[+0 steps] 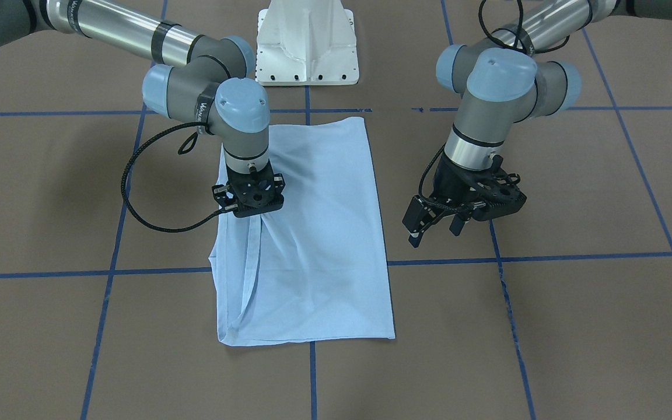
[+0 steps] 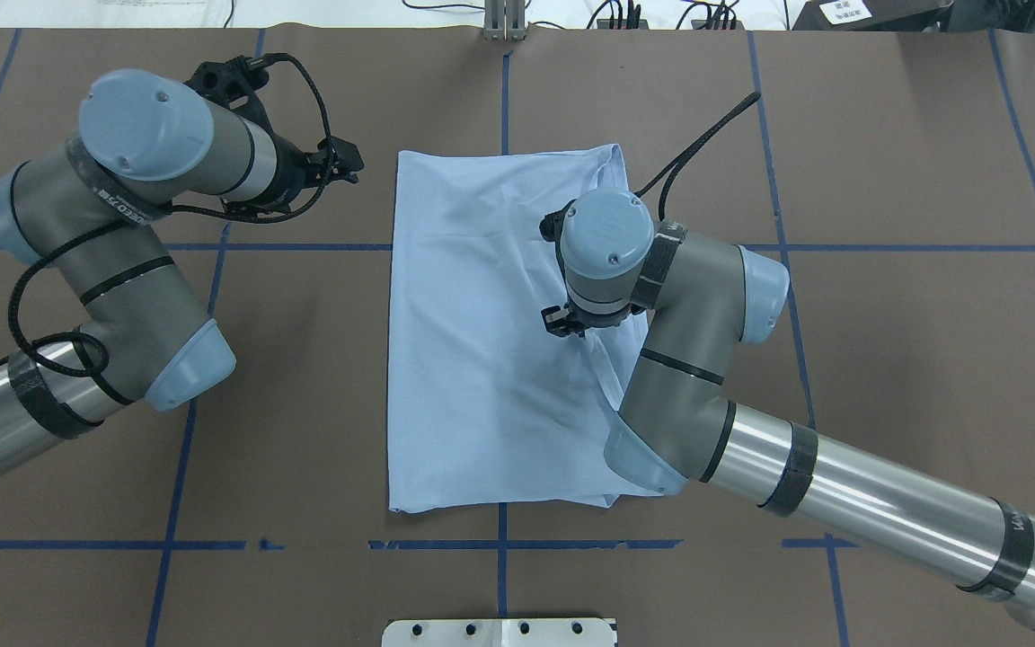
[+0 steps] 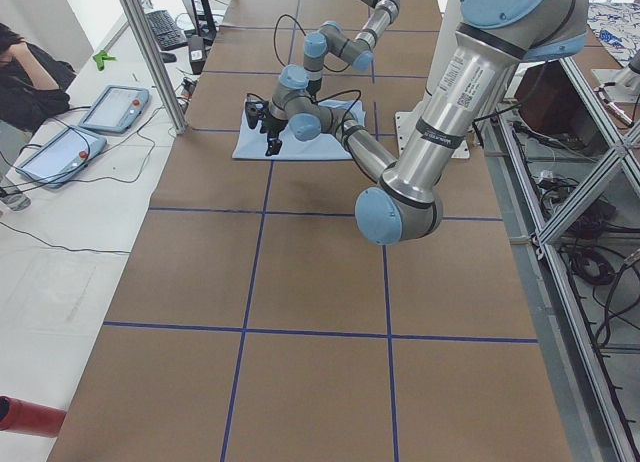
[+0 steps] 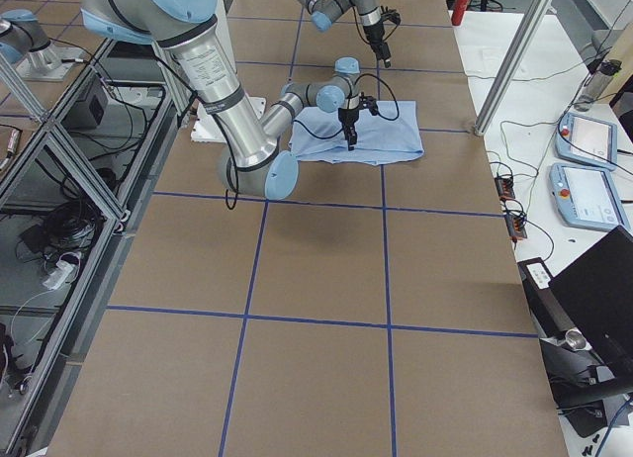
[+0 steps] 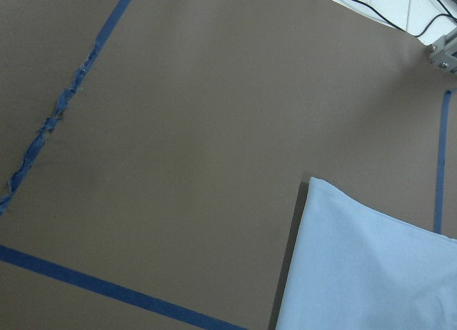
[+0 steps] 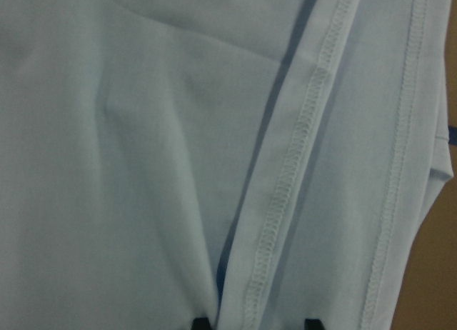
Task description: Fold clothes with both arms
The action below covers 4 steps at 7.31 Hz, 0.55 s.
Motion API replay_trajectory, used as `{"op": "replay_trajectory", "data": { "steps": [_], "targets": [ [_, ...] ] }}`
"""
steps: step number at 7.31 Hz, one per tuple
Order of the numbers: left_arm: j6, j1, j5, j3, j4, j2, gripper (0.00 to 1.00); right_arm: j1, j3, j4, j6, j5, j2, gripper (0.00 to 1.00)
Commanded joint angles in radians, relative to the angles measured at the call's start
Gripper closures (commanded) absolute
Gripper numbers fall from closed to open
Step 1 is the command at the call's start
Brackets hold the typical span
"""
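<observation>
The light blue T-shirt (image 1: 324,233) lies folded into a long rectangle on the brown table, and it also shows in the overhead view (image 2: 473,341). Its print and collar are hidden. My right gripper (image 1: 252,214) points straight down onto the shirt's edge (image 2: 571,331). In the right wrist view its two fingertips (image 6: 202,321) stand apart on either side of a stitched hem fold (image 6: 285,201). My left gripper (image 1: 435,230) is open and empty, hovering over bare table beside the shirt's other long edge (image 2: 349,162). The left wrist view shows only a shirt corner (image 5: 357,273).
The white pedestal base (image 1: 307,46) stands behind the shirt. Blue tape lines (image 1: 546,256) grid the table. An operator (image 3: 30,72) and control tablets (image 3: 110,107) sit beside the table's far side.
</observation>
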Motion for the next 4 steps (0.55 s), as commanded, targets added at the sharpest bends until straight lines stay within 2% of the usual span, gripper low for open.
{"op": "replay_trajectory", "data": {
  "steps": [1,4],
  "targets": [
    [-0.007,-0.001,-0.001,-0.001,0.000,-0.004,0.00,0.017,0.002,-0.003,-0.010,0.008,-0.011,0.46],
    [-0.008,0.002,-0.001,-0.001,-0.001,-0.007,0.00,0.038,0.010,-0.003,-0.044,0.013,-0.045,0.52]
  ]
}}
